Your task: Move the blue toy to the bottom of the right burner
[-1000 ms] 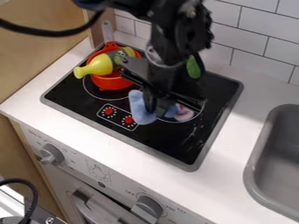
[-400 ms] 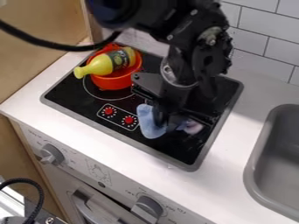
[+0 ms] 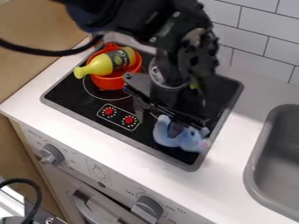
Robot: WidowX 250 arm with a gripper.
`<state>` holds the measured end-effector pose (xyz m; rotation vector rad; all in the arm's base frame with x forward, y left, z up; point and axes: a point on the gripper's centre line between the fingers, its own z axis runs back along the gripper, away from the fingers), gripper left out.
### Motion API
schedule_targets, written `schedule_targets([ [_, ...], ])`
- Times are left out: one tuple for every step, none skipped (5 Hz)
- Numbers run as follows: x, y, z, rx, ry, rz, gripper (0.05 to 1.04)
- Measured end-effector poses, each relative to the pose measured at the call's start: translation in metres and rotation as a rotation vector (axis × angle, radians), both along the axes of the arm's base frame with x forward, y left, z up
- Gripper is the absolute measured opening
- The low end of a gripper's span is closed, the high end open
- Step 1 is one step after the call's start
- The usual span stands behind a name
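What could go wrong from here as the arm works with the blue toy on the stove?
The blue toy sits close to the stove's raised border, so a little too much travel might leave it on the border or counter. The gripper and arm hide much of the right burner, so its placement could be misjudged. The yellow bottle juts past the pot's rim and might tip if the arm bumped it.

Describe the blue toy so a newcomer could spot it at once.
Find the black stove beside the gray sink. Look right of the two red knobs, toward the front edge. The blue toy is the curved, pale shape there, unlike the yellow bottle in the orange pot.
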<state>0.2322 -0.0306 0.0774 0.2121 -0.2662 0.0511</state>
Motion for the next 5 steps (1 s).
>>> schedule_targets([
  [-0.001,0.003,0.002,0.000,0.007,-0.005,0.997],
  [-0.006,0.008,0.005,-0.005,0.035,-0.008,1.000],
  [-0.007,0.013,0.018,-0.032,0.066,-0.027,1.000],
  [-0.010,0.024,0.029,-0.054,0.092,-0.053,1.000],
  [-0.014,0.041,0.041,-0.080,0.111,-0.094,1.000],
])
